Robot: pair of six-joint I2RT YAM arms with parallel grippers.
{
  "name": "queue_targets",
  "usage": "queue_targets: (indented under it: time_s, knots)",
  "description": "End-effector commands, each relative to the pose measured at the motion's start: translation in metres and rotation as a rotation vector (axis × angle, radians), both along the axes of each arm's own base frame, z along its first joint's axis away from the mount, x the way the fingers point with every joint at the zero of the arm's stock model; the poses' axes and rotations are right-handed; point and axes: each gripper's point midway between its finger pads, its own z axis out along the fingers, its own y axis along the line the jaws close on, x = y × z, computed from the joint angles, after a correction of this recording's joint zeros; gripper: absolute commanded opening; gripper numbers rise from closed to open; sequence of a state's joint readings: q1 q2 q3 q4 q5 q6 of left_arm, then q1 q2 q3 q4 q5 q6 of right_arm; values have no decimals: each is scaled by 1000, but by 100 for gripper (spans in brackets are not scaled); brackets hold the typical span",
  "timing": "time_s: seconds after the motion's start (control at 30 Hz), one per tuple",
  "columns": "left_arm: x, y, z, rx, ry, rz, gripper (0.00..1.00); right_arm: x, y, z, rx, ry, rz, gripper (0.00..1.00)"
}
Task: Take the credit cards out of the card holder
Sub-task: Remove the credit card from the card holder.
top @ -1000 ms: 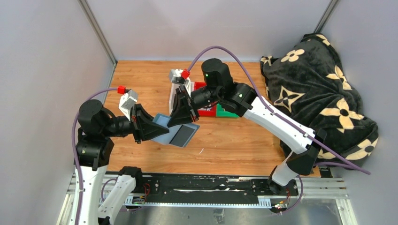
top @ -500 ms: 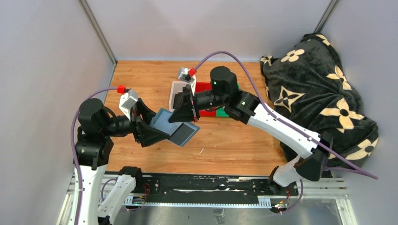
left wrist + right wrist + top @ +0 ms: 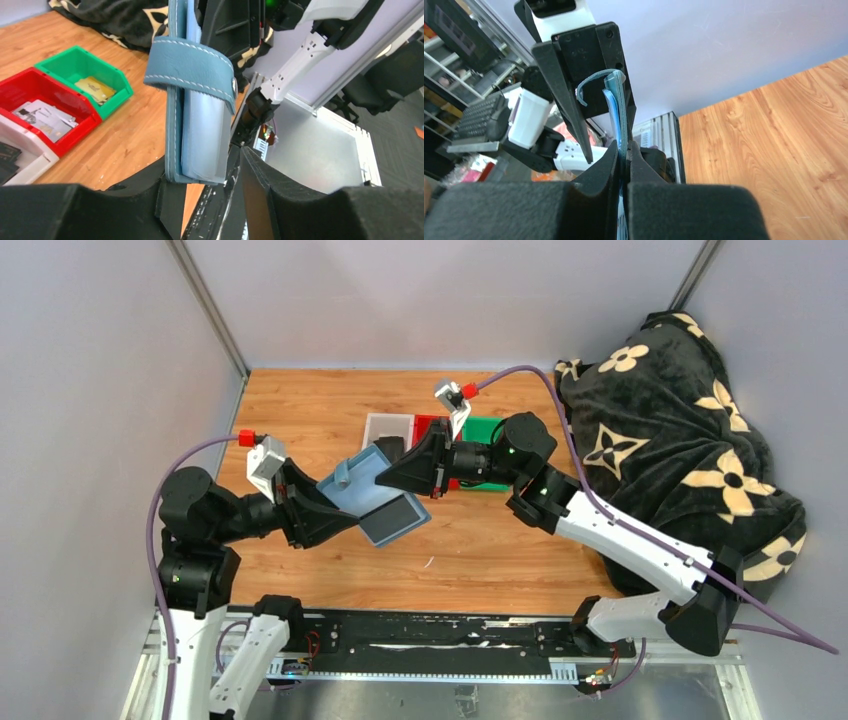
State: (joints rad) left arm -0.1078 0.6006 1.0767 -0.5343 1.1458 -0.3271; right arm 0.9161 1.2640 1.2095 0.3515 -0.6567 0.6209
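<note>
- Broadly, the desk point(image 3: 300, 410) is carrying everything, and a black flowered blanket point(image 3: 680, 430) is lying well to the right of the card holder point(image 3: 362, 488).
- Three bins, one red point(image 3: 70, 137), are sitting just behind the card holder, with loose cards point(image 3: 40, 117) lying inside, probably as drop-off spots.
- The left pincer point(image 3: 345, 515) is partly open and closing back onto the raised card holder, likely so its open side is facing the other arm.
- The right pincer point(image 3: 624, 150) is pinching shut on the card holder's thin blue edge; whether a credit card is sitting in that pinch I cannot tell.
- No lettering is showing legibly anywhere.
</note>
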Motion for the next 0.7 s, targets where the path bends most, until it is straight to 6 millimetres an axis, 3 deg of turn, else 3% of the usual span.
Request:
queue_targets:
  time_s: [0.0, 0.23, 0.37, 0.47, 0.53, 0.67]
  knots:
    - [7, 0, 14, -66, -19, 46, 42, 7, -7, 32, 171, 54, -35, 0]
    - [15, 2, 29, -118, -50, 102, 16, 4, -2, 22, 188, 120, 11, 0]
    - [19, 5, 26, -98, -72, 135, 0, -3, -2, 15, 163, 118, 49, 11]
    - [16, 2, 21, -85, -54, 95, 0, -14, -3, 12, 103, 53, 119, 36]
    - [8, -2, 17, -69, -33, 25, 0, -21, -3, 0, 11, -6, 186, 43]
    - [2, -2, 7, -15, -17, -24, 0, -34, -8, -6, -115, -131, 306, 49]
